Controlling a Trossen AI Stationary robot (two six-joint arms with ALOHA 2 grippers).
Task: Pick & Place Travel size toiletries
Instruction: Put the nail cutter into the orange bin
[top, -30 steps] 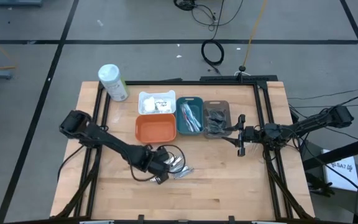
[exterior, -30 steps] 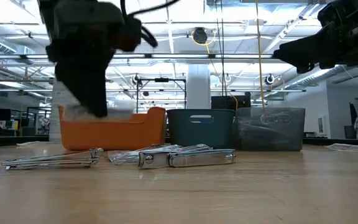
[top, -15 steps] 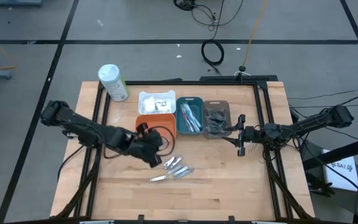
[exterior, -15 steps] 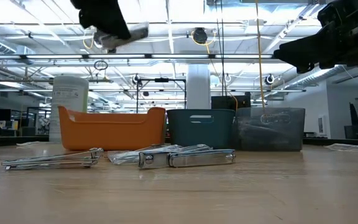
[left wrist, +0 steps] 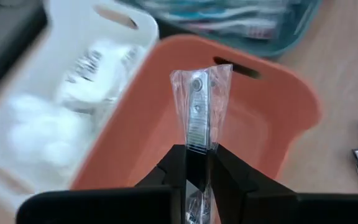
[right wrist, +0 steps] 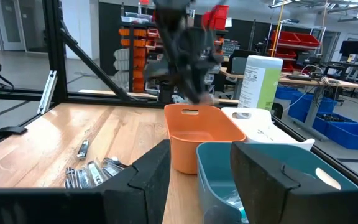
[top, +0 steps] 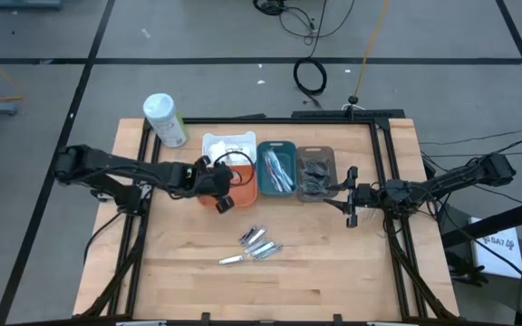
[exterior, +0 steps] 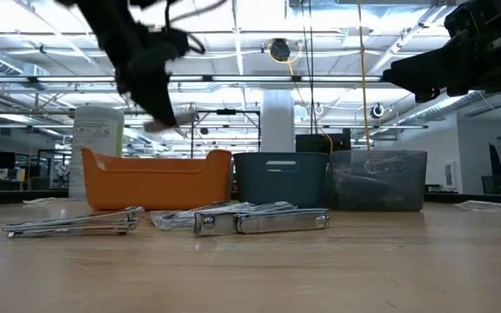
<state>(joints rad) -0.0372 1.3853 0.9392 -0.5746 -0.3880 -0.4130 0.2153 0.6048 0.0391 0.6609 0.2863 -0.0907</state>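
Observation:
My left gripper (top: 221,184) hangs above the orange tray (top: 239,193), shut on a slim silvery item in a clear wrapper (left wrist: 197,111). The low view shows that item (exterior: 165,124) in the air above the tray's rim (exterior: 156,159). Several more silvery wrapped items (top: 256,243) lie flat on the wood nearer the near edge, also in the low view (exterior: 233,218). My right gripper (top: 351,196) waits open, to the right of the grey tray (top: 315,172), touching nothing. My left gripper pinches the wrapped silvery item by its lower end (left wrist: 196,148) between the two fingers (left wrist: 229,163). The fingers lie along the item, and the rest sticks out beyond the fingertips. It is lifted clear, over the orange tray's hollow.
A white tray (top: 229,148) with white packets, a teal tray (top: 277,168) with toothbrushes and the grey tray stand in a row by the far edge. A large white bottle with a green label (top: 164,119) stands at the far left corner. Bare wood lies along the near edge.
My left gripper rose from the pile of silvery items with one of them pinched. It travelled toward the far edge and came lower again over the orange tray. The remaining items stayed on the table. My right arm kept still.

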